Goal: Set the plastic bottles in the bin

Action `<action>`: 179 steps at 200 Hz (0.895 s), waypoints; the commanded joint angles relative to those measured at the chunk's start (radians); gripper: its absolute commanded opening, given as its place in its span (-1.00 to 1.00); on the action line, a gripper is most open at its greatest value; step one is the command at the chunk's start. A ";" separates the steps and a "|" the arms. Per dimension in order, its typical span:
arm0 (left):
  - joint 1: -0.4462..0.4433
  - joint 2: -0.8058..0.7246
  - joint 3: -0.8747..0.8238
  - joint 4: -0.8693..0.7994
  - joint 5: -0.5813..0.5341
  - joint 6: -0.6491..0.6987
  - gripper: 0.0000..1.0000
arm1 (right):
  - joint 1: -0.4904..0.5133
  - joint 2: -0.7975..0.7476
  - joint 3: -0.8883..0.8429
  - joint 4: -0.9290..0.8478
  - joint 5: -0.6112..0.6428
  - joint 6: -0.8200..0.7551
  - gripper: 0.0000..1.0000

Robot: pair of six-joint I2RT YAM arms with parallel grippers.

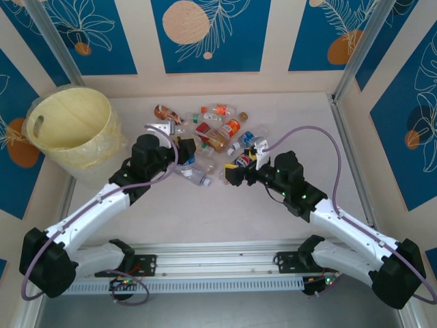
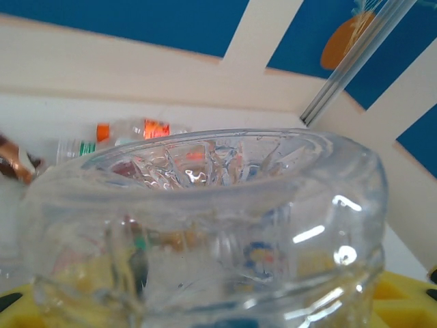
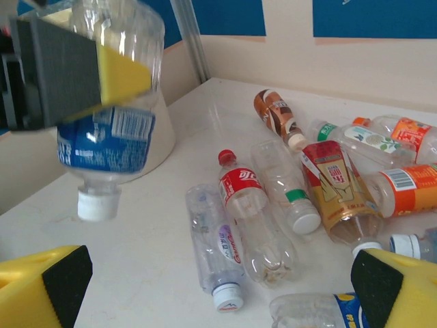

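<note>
My left gripper (image 1: 186, 150) is shut on a clear plastic bottle with a blue label (image 3: 102, 147), which hangs cap down above the table. Its clear base (image 2: 205, 205) looms in front of the left wrist camera, between the yellow fingers (image 2: 410, 294). The right gripper (image 3: 218, 301) stands open high over the table, nothing between its yellow fingers (image 3: 48, 283); it sits at the pile's near edge (image 1: 235, 174). Several plastic bottles lie on their sides: a red-labelled one (image 3: 246, 198), a white-capped clear one (image 3: 215, 253), a brown one (image 3: 276, 113). The pale-yellow bin (image 1: 68, 130) stands at the far left.
More bottles lie in a heap (image 1: 218, 130) at the table's middle back, among them a red-and-gold one (image 3: 338, 188) and an orange-labelled one (image 3: 410, 188). Blue-and-cream walls close in the table on three sides. The bin's wall (image 3: 160, 133) rises just behind the held bottle.
</note>
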 commanded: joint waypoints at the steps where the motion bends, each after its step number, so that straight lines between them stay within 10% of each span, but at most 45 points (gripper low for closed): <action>1: 0.007 -0.022 0.087 0.034 -0.022 0.072 -0.14 | 0.020 -0.011 -0.016 0.084 0.034 -0.039 0.99; 179: 0.165 -0.002 0.440 -0.099 -0.436 0.638 -0.16 | 0.049 -0.041 -0.039 0.115 0.204 -0.034 0.99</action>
